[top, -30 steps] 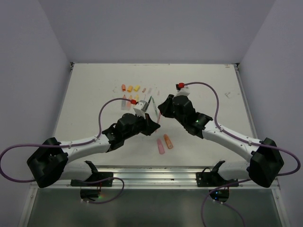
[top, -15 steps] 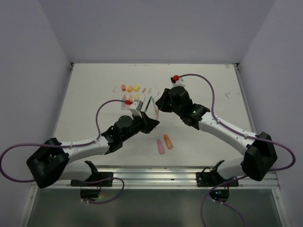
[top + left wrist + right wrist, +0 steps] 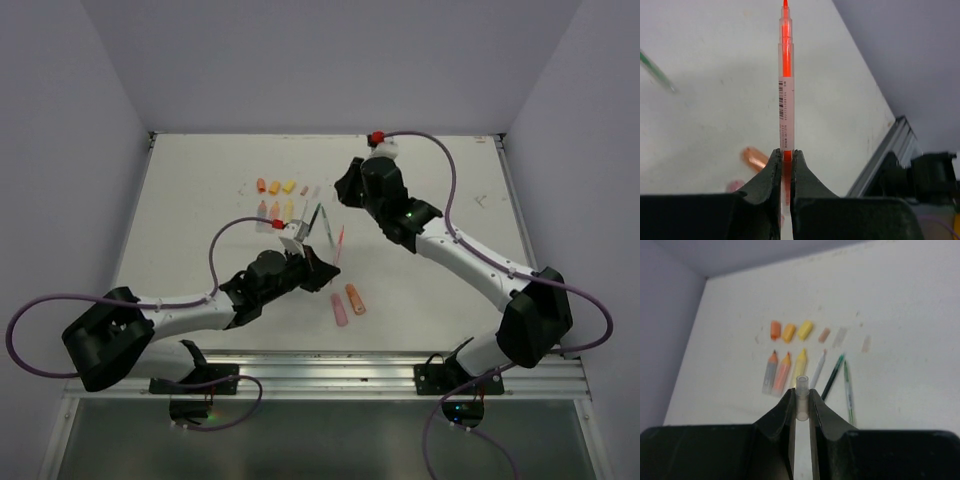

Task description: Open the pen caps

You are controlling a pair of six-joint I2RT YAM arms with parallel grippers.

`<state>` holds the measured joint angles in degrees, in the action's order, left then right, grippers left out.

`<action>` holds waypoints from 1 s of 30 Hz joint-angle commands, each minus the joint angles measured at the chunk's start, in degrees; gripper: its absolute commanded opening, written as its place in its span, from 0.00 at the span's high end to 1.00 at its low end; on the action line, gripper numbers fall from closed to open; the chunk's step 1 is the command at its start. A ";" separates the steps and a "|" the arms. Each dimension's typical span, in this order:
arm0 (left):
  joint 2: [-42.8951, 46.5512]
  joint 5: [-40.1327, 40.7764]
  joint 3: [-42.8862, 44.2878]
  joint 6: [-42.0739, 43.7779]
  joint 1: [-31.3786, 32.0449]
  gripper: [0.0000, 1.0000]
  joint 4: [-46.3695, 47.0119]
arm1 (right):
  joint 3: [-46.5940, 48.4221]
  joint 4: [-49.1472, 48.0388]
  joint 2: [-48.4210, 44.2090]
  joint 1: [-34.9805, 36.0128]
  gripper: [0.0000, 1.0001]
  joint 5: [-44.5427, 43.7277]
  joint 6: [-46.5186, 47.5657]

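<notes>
My left gripper (image 3: pixel 784 156) is clamped hard on the tail of a thin orange pen (image 3: pixel 785 75). The pen sticks straight out of the jaws above the middle of the worktop (image 3: pixel 200 200). Gripping it by the tail leaves the writing end free. That end is bare: a clear barrel with a barcode strip, an orange core inside, and a fine orange tip with nothing over it.

My right gripper (image 3: pixel 801 394) is pinched on a cap (image 3: pixel 802 385), which I take to be the one from this pen. It is a short, pale, see-through tube with its open mouth pointing away from the wrist. The gripper holds it up over the far half of the worktop, about midway across, at the right end of the sorted rows.

The loose caps (image 3: pixel 788 332) lie in a line towards the far edge: orange, amber and yellow stubby ones, then slim pale ones. The bare pens (image 3: pixel 782 372) lie in a second line just nearer me, each roughly under its own cap. I read that layout as a way of keeping pairs matched and finished work apart.

An orange highlighter (image 3: pixel 355 298) and a pink highlighter (image 3: pixel 340 310) lie side by side towards the near edge. Both look capped, so I judge they are yet to be done.
</notes>
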<state>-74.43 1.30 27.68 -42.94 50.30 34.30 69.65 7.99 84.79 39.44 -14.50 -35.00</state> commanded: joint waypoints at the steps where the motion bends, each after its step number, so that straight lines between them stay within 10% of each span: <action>1: -1.41 -8.24 -2.28 -0.39 2.52 1.00 -6.88 | 6.38 -18.35 -1.21 -5.69 1.00 -11.07 3.10; 10: -1.42 -6.76 -1.93 -0.74 2.52 1.00 -8.02 | 12.08 -18.46 1.33 -7.01 0.99 -9.67 4.85; 20: 3.51 8.63 2.02 -1.80 1.38 1.00 -24.63 | 24.91 10.87 19.07 -8.06 0.99 -6.95 6.26; 30: 2.98 7.67 1.58 -2.33 -3.37 1.00 -26.22 | 32.91 17.05 37.45 -9.47 1.00 -3.52 4.95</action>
<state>-72.03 7.57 27.92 -44.45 47.83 8.16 96.79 22.37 121.08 30.83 -19.40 -29.74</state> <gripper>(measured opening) 0.052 0.156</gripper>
